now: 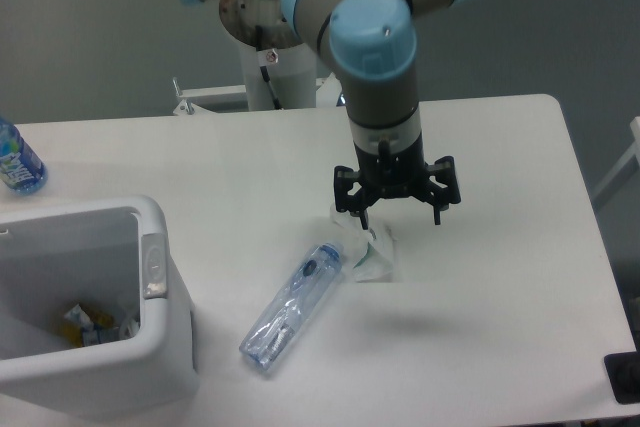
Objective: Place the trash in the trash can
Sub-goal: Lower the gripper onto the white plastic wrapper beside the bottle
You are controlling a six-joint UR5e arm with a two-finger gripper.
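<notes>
1. Gripper (397, 217): fingers spread apart, holding nothing, pointing down over the crumpled wrapper (368, 250); I cannot tell whether the tips touch it.
2. Upright water bottle (17, 161): far left edge of the table (500, 277), blue label, cut off by the frame, well apart from everything else.
3. Trash can (150, 347): white bin at the lower left, grey latch (152, 267) on its right rim (a few colourful scraps lie at the bottom inside).
4. Crushed bottle (292, 306): clear plastic, blue label, lying flat on the table to the right of the bin, angled with its neck up and to the right, just beside the wrapper.
5. Wrapper: clear-white with green bits, on the table near the middle, partly under my gripper's left finger as seen here.
6. Arm base (270, 57): white column behind the table's far edge.
</notes>
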